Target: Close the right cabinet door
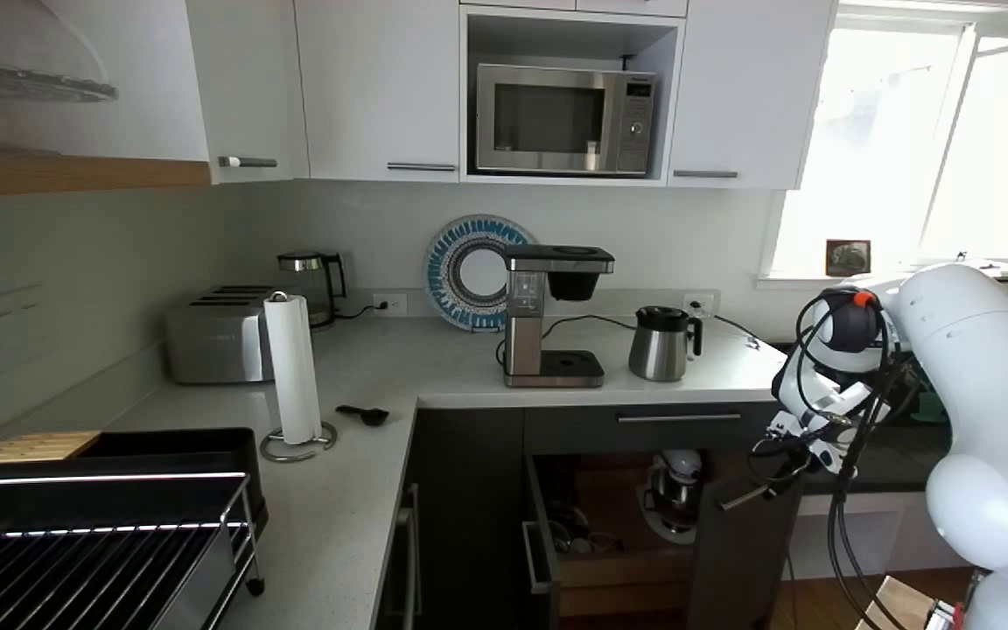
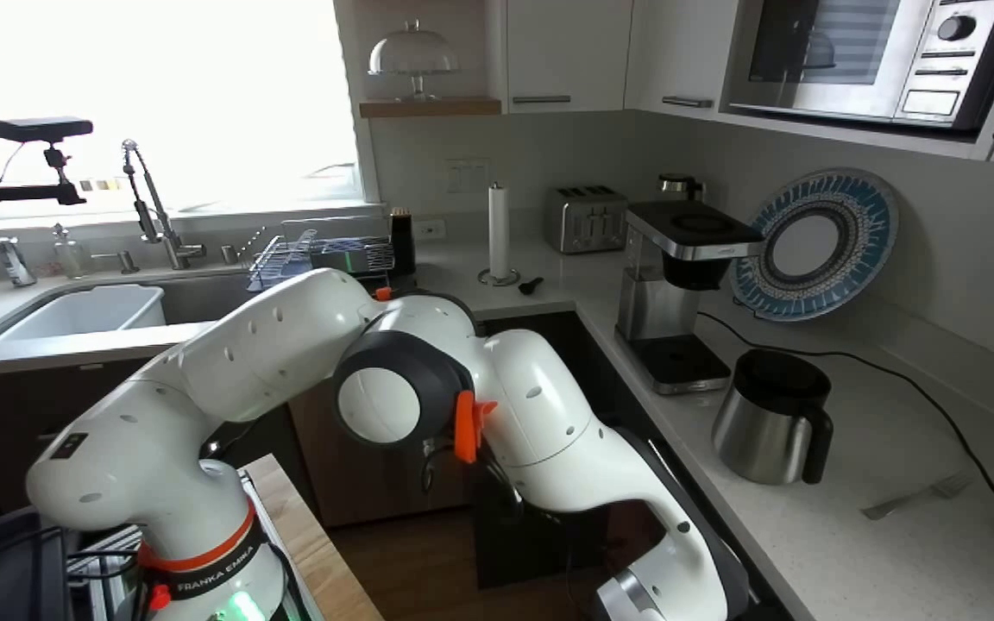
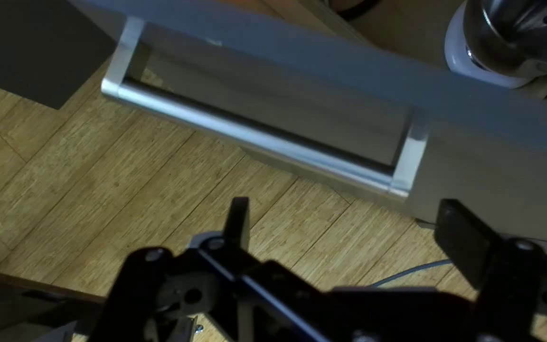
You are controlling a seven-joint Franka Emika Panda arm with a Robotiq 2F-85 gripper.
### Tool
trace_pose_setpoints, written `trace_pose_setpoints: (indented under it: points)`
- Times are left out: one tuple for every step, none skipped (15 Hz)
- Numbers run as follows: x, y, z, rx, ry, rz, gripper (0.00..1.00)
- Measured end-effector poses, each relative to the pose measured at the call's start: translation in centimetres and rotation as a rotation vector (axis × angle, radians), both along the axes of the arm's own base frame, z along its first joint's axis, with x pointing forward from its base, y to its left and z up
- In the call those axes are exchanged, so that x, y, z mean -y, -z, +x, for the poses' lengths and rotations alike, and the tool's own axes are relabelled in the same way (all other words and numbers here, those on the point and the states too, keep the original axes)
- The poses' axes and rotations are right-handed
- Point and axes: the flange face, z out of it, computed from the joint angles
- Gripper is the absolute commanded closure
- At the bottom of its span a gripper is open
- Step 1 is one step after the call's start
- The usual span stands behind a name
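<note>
The right cabinet door [image 1: 736, 560] is a charcoal-grey panel standing partly open under the counter in an exterior view. In the wrist view the door [image 3: 492, 175] runs diagonally across the upper half, with its silver bar handle [image 3: 254, 135] towards me. My gripper [image 3: 344, 209] is open and empty, with its fingers apart on the handle side of the door and floor showing between them. In an exterior view the gripper [image 1: 784, 486] hangs beside the door's upper part, close to the handle; I cannot tell whether it touches. Elsewhere the gripper is out of the frame.
The left cabinet door [image 1: 537, 516] also stands open. A stand mixer [image 1: 675, 490] and a wooden inner drawer or shelf [image 1: 626, 573] are inside. A closed drawer [image 1: 574, 429] is above. The counter edge [image 1: 600, 400] juts over. A cable [image 3: 411, 273] crosses the floor.
</note>
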Motion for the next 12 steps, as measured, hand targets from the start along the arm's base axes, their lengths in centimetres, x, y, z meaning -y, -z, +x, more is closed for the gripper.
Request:
trace_pose_setpoints:
  points:
    - [0.5, -0.3, -0.7, -0.008, -0.011, -0.003, 0.0]
    - [0.8, -0.5, -1.4, -0.016, -0.031, 0.0, 0.0]
    - [0.9, -0.7, -2.3, -0.026, -0.068, 0.009, 0.0]
    - [1.0, -1.0, -3.0, -0.034, -0.114, 0.013, 0.0]
    - [1.1, -1.4, -3.8, -0.045, -0.169, 0.011, 0.0]
    - [1.1, -1.8, -4.6, -0.054, -0.224, 0.002, 0.0]
    - [1.1, -2.4, -5.3, -0.057, -0.278, -0.016, 0.0]
    - [1.0, -3.2, -5.9, -0.053, -0.331, -0.037, 0.0]
    - [0.7, -4.1, -6.5, -0.047, -0.384, -0.057, 0.0]
    - [0.3, -5.1, -7.0, -0.037, -0.437, -0.077, 0.0]
    - [-0.3, -6.1, -7.5, -0.029, -0.488, -0.096, 0.0]
    - [-1.0, -7.2, -7.9, -0.023, -0.539, -0.115, 0.0]
